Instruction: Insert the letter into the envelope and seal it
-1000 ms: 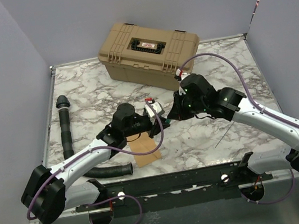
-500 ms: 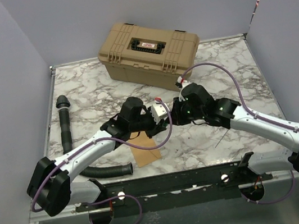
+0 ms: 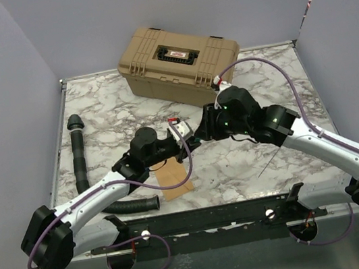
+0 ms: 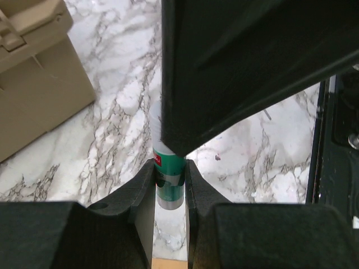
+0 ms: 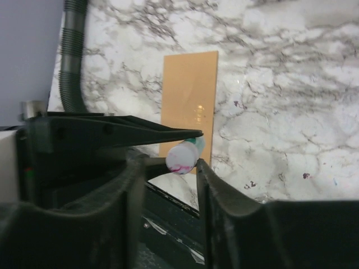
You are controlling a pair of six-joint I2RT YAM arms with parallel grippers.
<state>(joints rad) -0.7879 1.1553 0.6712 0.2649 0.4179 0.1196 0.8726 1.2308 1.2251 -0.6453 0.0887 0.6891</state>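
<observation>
**Top external view: both pincers meet at a glue stick above the envelope**

Your left pincer [image 3: 183,136] and right pincer [image 3: 207,129] face each other tip to tip over the middle of the marble table [image 3: 127,108], with a small glue stick [image 3: 180,127] between them.

From the left wrist you see your left pincer clamped narrow on the green lower part of the glue stick's tube, one finger [image 4: 147,185] pressed on each side. The tube points away from the camera, and its far end disappears behind the black body of the other arm.

From the right wrist you see your right pincer partly parted. Its fingers [image 5: 208,185] stand on either side of the stick's white, pink-smeared end without squeezing it. There is a clear gap on the left side, and the right finger is just beside the stick.

The envelope [image 3: 175,177] lies flat on the table below the left pincer, near the front rail, and neither pincer touches it. It is a kraft-brown rectangle with faint print near its middle, and you cannot tell how its flap lies.

A tan hard case [image 3: 177,56] sits at the back of the table. A black corrugated hose [image 3: 79,157] runs along the left edge.
</observation>
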